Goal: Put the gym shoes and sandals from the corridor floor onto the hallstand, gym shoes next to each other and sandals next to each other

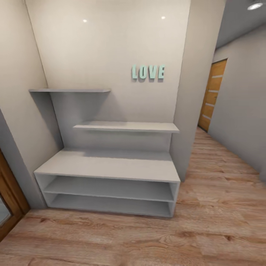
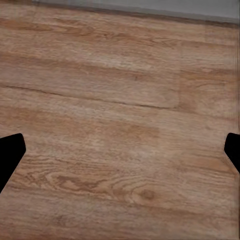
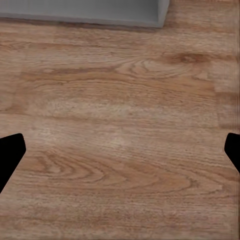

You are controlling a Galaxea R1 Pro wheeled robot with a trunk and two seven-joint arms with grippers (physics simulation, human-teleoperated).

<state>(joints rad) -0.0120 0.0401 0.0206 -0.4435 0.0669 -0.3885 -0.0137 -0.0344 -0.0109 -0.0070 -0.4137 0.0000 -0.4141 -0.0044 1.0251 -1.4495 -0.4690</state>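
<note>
The pale grey hallstand (image 1: 111, 164) stands against the wall straight ahead in the head view, with a wide bench top, two low open shelves and two staggered floating shelves above; every surface of it is bare. Light brown wood-plank corridor floor (image 1: 147, 236) stretches in front of it. The gym shoes and the sandals are out of view. My left gripper (image 2: 120, 155) hangs open over bare planks, its dark fingertips (image 2: 10, 155) at the frame's sides. My right gripper (image 3: 120, 155) is also open above bare floor, near the grey base of the hallstand (image 3: 100, 12).
Mint "LOVE" letters (image 1: 148, 72) hang on the wall above the rack. A grey wall pillar (image 1: 195, 111) flanks the rack's right side, and the corridor runs past it to a wooden door (image 1: 212, 96). Another wooden door frame (image 1: 9, 199) is at the left.
</note>
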